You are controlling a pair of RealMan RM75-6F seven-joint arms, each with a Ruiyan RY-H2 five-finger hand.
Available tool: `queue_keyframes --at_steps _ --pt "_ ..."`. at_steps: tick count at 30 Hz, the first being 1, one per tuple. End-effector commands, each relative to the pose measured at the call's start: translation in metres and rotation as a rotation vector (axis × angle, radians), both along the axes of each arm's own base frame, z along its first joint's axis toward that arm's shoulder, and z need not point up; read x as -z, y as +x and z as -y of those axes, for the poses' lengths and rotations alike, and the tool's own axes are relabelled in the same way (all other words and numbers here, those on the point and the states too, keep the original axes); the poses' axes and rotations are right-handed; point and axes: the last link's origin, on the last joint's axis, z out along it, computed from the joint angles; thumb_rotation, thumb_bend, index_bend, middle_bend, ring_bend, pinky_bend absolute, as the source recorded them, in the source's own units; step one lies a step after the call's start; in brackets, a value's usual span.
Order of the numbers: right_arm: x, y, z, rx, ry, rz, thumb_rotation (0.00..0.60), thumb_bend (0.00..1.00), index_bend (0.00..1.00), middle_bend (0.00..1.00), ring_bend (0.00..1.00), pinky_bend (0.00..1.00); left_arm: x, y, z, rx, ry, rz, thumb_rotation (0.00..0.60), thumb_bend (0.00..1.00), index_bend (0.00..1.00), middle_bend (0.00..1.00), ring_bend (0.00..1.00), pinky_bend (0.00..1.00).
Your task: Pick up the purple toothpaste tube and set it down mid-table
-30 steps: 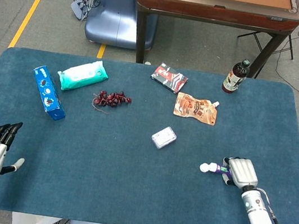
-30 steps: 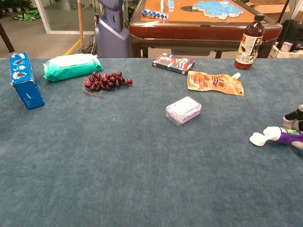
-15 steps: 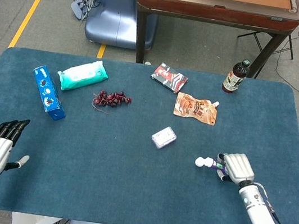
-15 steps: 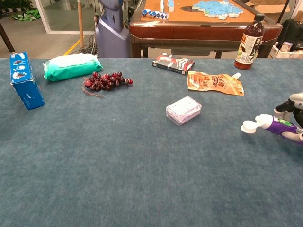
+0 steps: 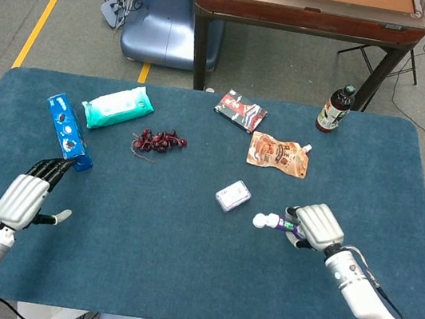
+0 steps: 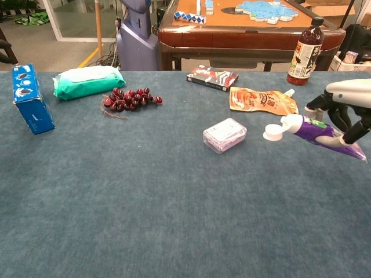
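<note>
Right hand [image 6: 342, 107] grips the purple toothpaste tube [image 6: 316, 130] clear of the table [image 5: 180, 260], cap toward the clear plastic case [image 6: 225, 135] just beside; left hand [image 5: 26, 196] spread, empty.

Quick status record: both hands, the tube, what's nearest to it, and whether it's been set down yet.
right hand: grips the purple toothpaste tube
tube: off the table, white cap pointing to the robot's left
left hand: holds nothing, fingers extended, near the blue box
nearest item: clear plastic case, beside the cap
placed: not yet
</note>
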Motion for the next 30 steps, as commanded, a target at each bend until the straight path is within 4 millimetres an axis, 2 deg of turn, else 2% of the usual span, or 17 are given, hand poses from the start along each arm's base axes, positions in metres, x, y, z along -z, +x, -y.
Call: queue_keyframes --at_steps 1,7,13,15,19,22,26,30 --pt "-0.001 0.012 0.002 -0.013 0.008 0.035 0.600 0.86 0.80 0.72 0.63 0.54 0.001 0.005 -0.003 0.006 -0.007 0.028 0.600 0.17 0.00 0.12 0.11 0.09" --pt "0.003 0.037 0.001 -0.052 0.040 0.111 0.600 0.86 0.80 0.72 0.63 0.54 0.006 0.012 -0.010 -0.003 -0.040 0.110 0.600 0.17 0.00 0.12 0.11 0.09" --pt "0.010 0.069 0.002 -0.099 0.067 0.210 0.600 0.86 0.80 0.72 0.64 0.55 0.016 0.011 -0.011 0.013 -0.107 0.059 0.600 0.17 0.01 0.13 0.12 0.10" --pt "0.013 0.078 0.004 -0.109 0.079 0.239 0.600 0.86 0.80 0.73 0.64 0.55 0.021 0.011 -0.010 0.028 -0.119 0.033 0.600 0.17 0.04 0.18 0.18 0.14" --pt "0.018 0.098 0.006 -0.130 0.112 0.282 0.600 0.86 0.80 0.73 0.64 0.55 0.030 0.014 -0.011 0.044 -0.159 -0.005 0.600 0.17 0.07 0.36 0.37 0.28" --pt "0.021 0.108 0.008 -0.144 0.136 0.285 0.600 0.86 0.80 0.73 0.64 0.55 0.035 0.017 -0.015 0.069 -0.163 -0.053 0.600 0.17 0.13 0.42 0.40 0.34" --pt "0.026 0.120 0.010 -0.153 0.166 0.280 0.600 0.86 0.81 0.73 0.64 0.55 0.044 0.023 -0.020 0.083 -0.158 -0.058 0.600 0.17 0.14 0.43 0.41 0.36" --pt "0.030 0.133 0.013 -0.158 0.201 0.272 0.600 0.86 0.81 0.73 0.65 0.55 0.052 0.032 -0.027 0.100 -0.123 -0.037 0.600 0.17 0.11 0.37 0.40 0.38"
